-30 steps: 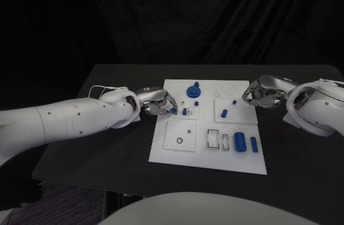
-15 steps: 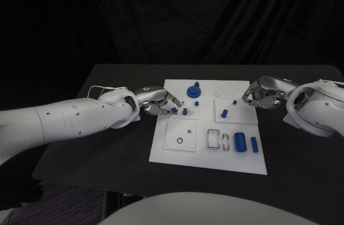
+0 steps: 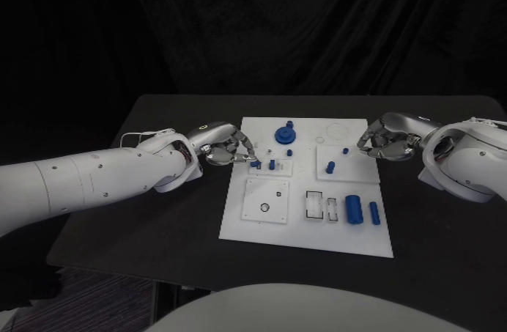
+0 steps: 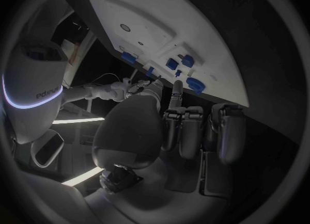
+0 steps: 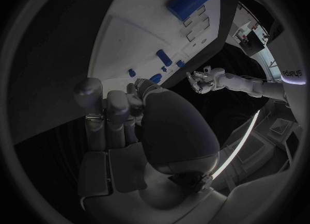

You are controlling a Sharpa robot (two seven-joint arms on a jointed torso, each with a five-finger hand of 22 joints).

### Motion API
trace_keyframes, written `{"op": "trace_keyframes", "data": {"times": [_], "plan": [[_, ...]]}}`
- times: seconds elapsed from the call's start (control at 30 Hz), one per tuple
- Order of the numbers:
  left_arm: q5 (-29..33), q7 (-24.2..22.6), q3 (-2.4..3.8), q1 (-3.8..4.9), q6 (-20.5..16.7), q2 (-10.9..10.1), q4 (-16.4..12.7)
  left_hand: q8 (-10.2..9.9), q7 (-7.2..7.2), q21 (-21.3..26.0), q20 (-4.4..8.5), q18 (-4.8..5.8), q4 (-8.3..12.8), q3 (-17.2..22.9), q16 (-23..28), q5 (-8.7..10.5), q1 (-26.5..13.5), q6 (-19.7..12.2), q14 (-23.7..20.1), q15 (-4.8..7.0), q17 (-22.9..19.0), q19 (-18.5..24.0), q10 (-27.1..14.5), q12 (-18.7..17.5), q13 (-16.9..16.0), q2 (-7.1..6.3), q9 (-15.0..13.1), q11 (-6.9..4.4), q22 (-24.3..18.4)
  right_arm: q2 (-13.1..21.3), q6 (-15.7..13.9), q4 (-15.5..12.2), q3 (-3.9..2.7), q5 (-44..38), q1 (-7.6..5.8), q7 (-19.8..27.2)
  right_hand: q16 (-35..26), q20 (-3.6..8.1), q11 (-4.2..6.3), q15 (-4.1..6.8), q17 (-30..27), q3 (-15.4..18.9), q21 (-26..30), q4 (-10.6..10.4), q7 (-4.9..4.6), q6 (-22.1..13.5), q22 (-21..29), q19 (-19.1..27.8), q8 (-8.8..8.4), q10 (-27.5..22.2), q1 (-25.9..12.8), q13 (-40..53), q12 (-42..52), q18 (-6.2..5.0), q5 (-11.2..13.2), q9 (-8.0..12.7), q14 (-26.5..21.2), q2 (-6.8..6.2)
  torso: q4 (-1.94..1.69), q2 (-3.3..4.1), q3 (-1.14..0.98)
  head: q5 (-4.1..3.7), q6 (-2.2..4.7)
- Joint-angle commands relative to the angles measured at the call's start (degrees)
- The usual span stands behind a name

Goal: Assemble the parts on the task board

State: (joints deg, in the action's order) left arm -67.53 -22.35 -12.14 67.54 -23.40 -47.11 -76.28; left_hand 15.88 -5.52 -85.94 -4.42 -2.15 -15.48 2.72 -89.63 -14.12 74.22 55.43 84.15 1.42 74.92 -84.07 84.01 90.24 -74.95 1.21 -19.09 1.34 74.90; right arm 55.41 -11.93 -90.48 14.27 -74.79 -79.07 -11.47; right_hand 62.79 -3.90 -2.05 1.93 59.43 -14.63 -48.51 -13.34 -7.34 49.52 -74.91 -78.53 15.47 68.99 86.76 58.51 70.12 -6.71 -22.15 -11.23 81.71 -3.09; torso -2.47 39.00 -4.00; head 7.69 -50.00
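Comparing this moment with the head view of half a second before, my left hand (image 3: 225, 150) had shifted only a little, and its fingertips were still down at the small blue parts (image 3: 272, 164) by the task board's left edge. It held nothing; most of its fingers lay curled toward the palm, while one reached out toward the parts, as the left wrist view showed (image 4: 177, 91). My right hand (image 3: 382, 140) stayed where it had been, at the board's right edge near the small blue peg (image 3: 346, 151), its fingers curled in; whether it pinched anything I could not tell. The parts themselves had not moved: the blue gear (image 3: 284, 135) stood near the board's far edge, a short blue pin (image 3: 330, 168) stood on the raised square plate (image 3: 365, 172), and two blue cylinders (image 3: 354, 209) lay side by side toward the near right corner.
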Motion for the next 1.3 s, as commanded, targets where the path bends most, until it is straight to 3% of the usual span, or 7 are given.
{"op": "trace_keyframes", "data": {"times": [0.03, 0.13, 0.17, 0.33, 0.63, 1.3], "plan": [[11.7, 12.0, 0.03, -0.16, 3.0, -0.6, -1.4, 6.4, 0.55, -0.9, -0.20, 1.20, -1.0, -3.1, -0.4, -1.13, -2.9, -2.2, 5.8, 0.36, 15.1, -3.4, 6.0, -0.2, -15.0, 0.96, -8.6, -0.54, 13.9, 0.2, 0.1, -0.2, -0.04, -0.1, 0.15, -0.2, -0.2, -0.30, -0.34, -0.13, -0.1, -0.2, 0.4, 0.0, -0.06, -0.1, -5.4, -0.1, -0.25, -0.2, 0.2, 0.0, -0.1, -0.35, -0.1, 0.0, -0.1, 0.03, -0.07, 0.02, -0.03, -0.12, 0.00], [17.5, 18.1, 0.03, -0.22, 5.4, -0.9, -2.1, 9.8, 1.16, -1.2, 0.23, 1.27, -0.9, -4.5, -0.4, -1.49, -4.4, -3.5, 5.8, 0.95, 15.1, -3.7, 6.0, -0.2, -15.0, 1.66, -13.8, -1.07, 13.9, 0.3, 0.0, -0.2, -0.04, -0.1, 0.15, -0.2, -0.2, -0.30, -0.34, -0.13, -0.1, -0.2, 0.4, 0.0, -0.06, -0.1, -5.4, -0.1, -0.25, -0.2, 0.2, 0.0, -0.1, -0.35, -0.1, 0.0, -0.1, 0.03, -0.05, 0.02, -0.05, -0.08, 0.00], [19.5, 19.9, 0.03, -0.23, 6.4, -0.9, -2.2, 11.6, 1.16, -1.2, 0.42, 1.29, -1.0, -5.6, -0.4, -1.50, -5.6, -5.0, 5.8, 1.17, 15.1, -3.7, 6.0, -0.2, -15.0, 1.95, -17.5, -1.29, 14.0, 0.3, 0.0, -0.2, -0.04, -0.1, 0.15, -0.2, -0.2, -0.30, -0.34, -0.13, -0.1, -0.2, 0.4, 0.0, -0.06, -0.1, -5.4, -0.1, -0.25, -0.2, 0.2, 0.0, -0.1, -0.35, -0.1, 0.0, -0.1, 0.03, -0.04, 0.01, -0.06, -0.06, 0.00], [24.1, 25.8, 0.03, -0.28, 10.9, -0.7, -2.4, 13.0, 1.35, -0.8, 0.66, 1.16, -1.1, -7.2, -0.4, -1.08, -7.1, -6.3, 5.8, 1.29, 15.1, -3.5, 6.0, -0.2, -15.0, 2.06, -21.4, -1.23, 13.8, 0.4, -0.1, -0.3, -0.04, -0.1, 0.15, -0.2, -0.2, -0.30, -0.34, -0.13, -0.1, -0.2, 0.4, 0.0, -0.06, -0.1, -5.4, -0.1, -0.25, -0.2, 0.2, 0.0, -0.1, -0.35, -0.1, 0.0, -0.1, 0.03, -0.09, 0.04, -0.02, -0.14, 0.00], [25.9, 32.0, 0.03, -0.31, 14.4, 0.2, -1.9, 13.0, 1.35, -0.8, 0.66, 1.16, -1.1, -7.2, -0.4, -1.08, -7.1, -6.3, 5.8, 1.29, 15.1, -3.5, 6.0, -0.2, -15.0, 2.06, -21.4, -1.23, 13.8, 0.4, -0.2, -0.3, -0.04, -0.1, 0.15, -0.2, -0.2, -0.30, -0.34, -0.13, -0.1, -0.2, 0.4, 0.0, -0.06, -0.1, -5.4, -0.1, -0.25, -0.2, 0.2, 0.0, -0.1, -0.35, -0.1, 0.0, -0.1, 0.03, 0.05, 0.06, 0.02, -0.15, 0.00], [25.9, 32.0, 0.03, -0.31, 14.4, 0.2, -1.9, 13.0, 1.35, -0.8, 0.66, 1.16, -1.1, -7.2, -0.4, -1.08, -7.1, -6.3, 5.8, 1.29, 15.1, -3.5, 6.0, -0.2, -15.0, 2.06, -21.4, -1.23, 13.8, 0.4, -0.2, -0.3, -0.04, -0.1, 0.15, -0.2, -0.2, -0.30, -0.34, -0.13, -0.1, -0.2, 0.4, 0.0, -0.06, -0.1, -5.4, -0.1, -0.25, -0.2, 0.2, 0.0, -0.1, -0.35, -0.1, 0.0, -0.1, 0.03, 0.05, 0.06, 0.02, -0.15, 0.00]]}}
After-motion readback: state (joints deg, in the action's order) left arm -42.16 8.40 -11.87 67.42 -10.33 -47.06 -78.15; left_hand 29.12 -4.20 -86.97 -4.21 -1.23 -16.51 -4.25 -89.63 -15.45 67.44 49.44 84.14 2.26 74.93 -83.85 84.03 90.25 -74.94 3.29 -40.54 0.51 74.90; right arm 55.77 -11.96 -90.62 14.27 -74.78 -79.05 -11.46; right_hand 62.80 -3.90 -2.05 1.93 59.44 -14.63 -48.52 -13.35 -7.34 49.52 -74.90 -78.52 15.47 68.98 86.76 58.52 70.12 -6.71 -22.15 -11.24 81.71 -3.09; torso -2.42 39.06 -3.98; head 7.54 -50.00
